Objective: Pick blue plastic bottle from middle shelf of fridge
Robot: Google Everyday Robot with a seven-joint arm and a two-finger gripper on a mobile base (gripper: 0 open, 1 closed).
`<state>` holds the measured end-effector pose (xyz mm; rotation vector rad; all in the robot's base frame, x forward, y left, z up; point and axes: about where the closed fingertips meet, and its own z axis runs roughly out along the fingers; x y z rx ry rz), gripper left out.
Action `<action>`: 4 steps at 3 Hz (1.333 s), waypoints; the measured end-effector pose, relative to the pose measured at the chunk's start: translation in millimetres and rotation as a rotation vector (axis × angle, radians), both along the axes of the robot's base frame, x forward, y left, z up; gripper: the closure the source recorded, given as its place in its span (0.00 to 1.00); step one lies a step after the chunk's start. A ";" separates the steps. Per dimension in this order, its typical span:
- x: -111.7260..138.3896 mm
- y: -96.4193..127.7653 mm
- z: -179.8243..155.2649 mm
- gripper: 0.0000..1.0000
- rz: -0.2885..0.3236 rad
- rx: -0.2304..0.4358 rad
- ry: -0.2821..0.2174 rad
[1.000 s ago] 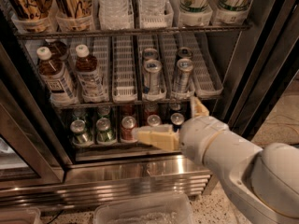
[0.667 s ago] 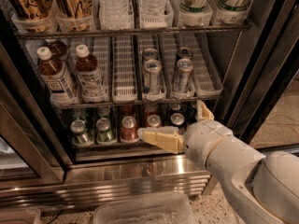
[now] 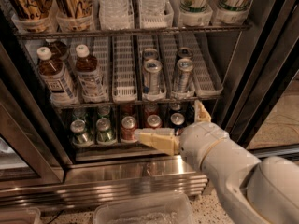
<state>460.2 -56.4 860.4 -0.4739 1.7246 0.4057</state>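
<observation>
Two small clear bottles with white caps, dark brown drink and white bluish-printed labels stand at the left of the middle shelf [image 3: 124,78]. One is the blue plastic bottle [image 3: 88,74]; its twin [image 3: 54,77] stands left of it, with a third partly hidden behind. My gripper [image 3: 168,119] is open, with one cream finger [image 3: 156,139] pointing left and the other [image 3: 202,112] pointing up. It hangs in front of the lower can rack, below the shelf and to the right of the bottles. It holds nothing.
Tall silver cans [image 3: 152,74] stand in the middle lanes. Short green, red and dark blue cans [image 3: 105,129] fill the lower rack. Large bottles and cups fill the top shelf [image 3: 140,31]. The black door frame [image 3: 261,73] is at right, with the steel base [image 3: 126,178] and a clear plastic bin [image 3: 145,211] below.
My gripper has shifted slightly to the right and stays open at the height of the lower rack. The bottles and cans have not moved.
</observation>
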 end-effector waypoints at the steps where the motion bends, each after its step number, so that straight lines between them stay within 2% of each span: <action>1: -9.7 -5.2 -20.3 0.00 -0.039 -0.077 -0.059; 2: -19.5 50.4 -22.4 0.00 0.032 -0.087 -0.128; 3: -23.7 100.2 -25.2 0.00 0.116 -0.023 -0.169; 4: -24.7 136.4 -27.5 0.00 0.146 0.053 -0.185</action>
